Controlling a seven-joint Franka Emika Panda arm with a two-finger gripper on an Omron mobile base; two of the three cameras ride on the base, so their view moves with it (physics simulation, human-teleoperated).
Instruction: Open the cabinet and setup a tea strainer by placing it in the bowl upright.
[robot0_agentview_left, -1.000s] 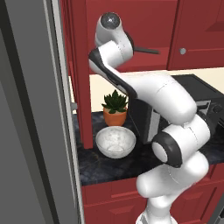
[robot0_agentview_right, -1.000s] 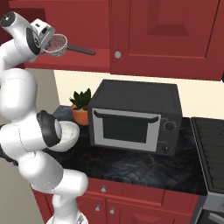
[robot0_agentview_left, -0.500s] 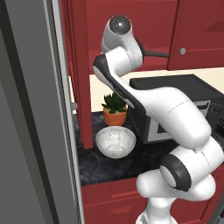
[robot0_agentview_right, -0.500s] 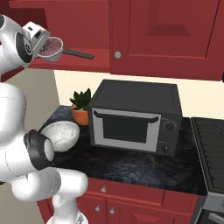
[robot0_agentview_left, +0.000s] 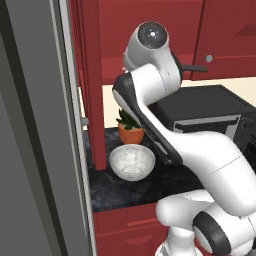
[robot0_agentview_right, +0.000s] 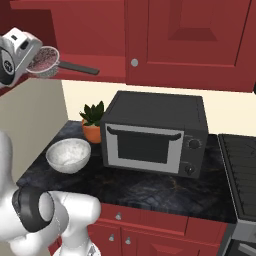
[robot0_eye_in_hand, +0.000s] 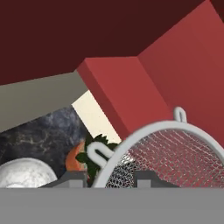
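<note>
My gripper is shut on the tea strainer, holding it in the air in front of the open cabinet, its dark handle pointing right. The strainer's silver mesh looms close in the hand view, between the finger tips. In the left base view my own wrist hides the gripper, and just the strainer's handle sticks out. The white-grey marbled bowl sits on the dark counter well below the strainer, also seen as the bowl and the bowl.
A terracotta pot with a succulent stands just behind the bowl. A dark microwave sits to the right, with a stove beyond it. The swung-out cabinet door stands edge-on left of the bowl. A grey wall panel is at far left.
The arm has carried the strainer out from the cabinet, leftward and a little lower in the right base view. The wrist has swung closer to the left base camera.
</note>
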